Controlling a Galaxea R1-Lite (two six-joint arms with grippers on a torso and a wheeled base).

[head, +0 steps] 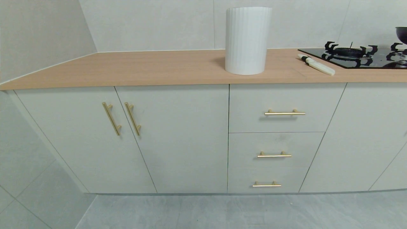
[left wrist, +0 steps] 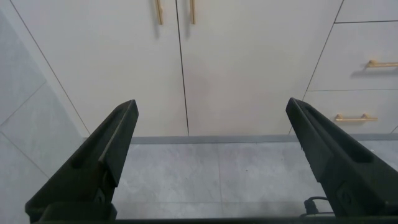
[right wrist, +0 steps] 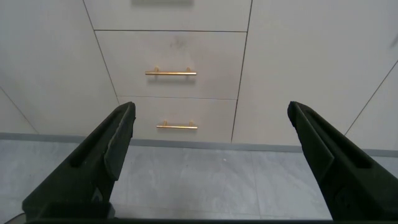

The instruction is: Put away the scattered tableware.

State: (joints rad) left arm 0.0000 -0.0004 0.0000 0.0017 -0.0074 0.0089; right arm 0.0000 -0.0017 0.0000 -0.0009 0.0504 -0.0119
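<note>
A cream-handled knife (head: 316, 65) lies on the wooden countertop (head: 143, 66) beside the hob. A tall white ribbed cylinder (head: 247, 40) stands on the counter to the knife's left. Below are three drawers with gold handles (head: 284, 113), all closed. My left gripper (left wrist: 211, 112) is open, low in front of the double cabinet doors (left wrist: 180, 62), with nothing between its fingers. My right gripper (right wrist: 210, 115) is open too, low before the lower drawers (right wrist: 171, 73), holding nothing.
A black gas hob (head: 359, 57) with pan supports sits at the counter's right end, a dark pot edge (head: 401, 33) on it. Two cabinet doors with gold handles (head: 122, 118) are on the left. Grey tiled floor (head: 222, 211) lies before the cabinets; a wall closes the left side.
</note>
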